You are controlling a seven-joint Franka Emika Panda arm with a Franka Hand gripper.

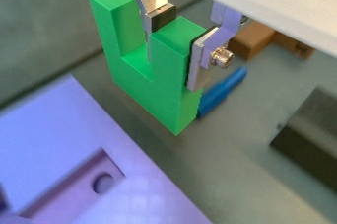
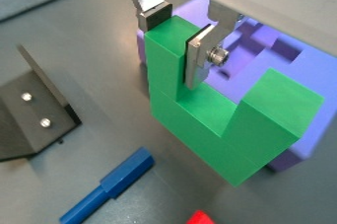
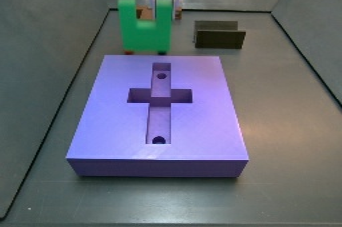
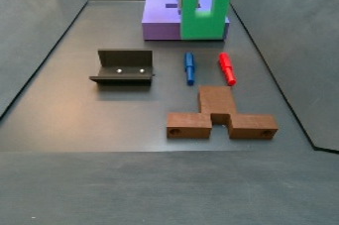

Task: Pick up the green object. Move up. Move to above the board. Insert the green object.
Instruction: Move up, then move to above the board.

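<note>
I judge the pick done and the lift under way or just finished: my gripper (image 1: 182, 33) pinches one upright prong of the green object (image 1: 148, 68) between its silver fingers (image 1: 207, 54), and in both wrist views the block hangs with floor showing under its base. Going left to right in a side view, the fixture (image 4: 123, 66) sits well off to the gripper's left and nearer the camera, then the thin blue piece (image 4: 189, 65) and red piece (image 4: 227, 67) lie on the floor in front of it, with the brown T-shaped block (image 4: 220, 114) nearer still. The board (image 3: 160, 111) lies beside and below the gripper, its cross-shaped recess (image 3: 159, 95) open and unobstructed. Next I'd carry the block across above that recess, keeping the base clear of the board's near edge. The dark olive block (image 3: 219, 36) stands near the gripper's side, apart from that path.
</note>
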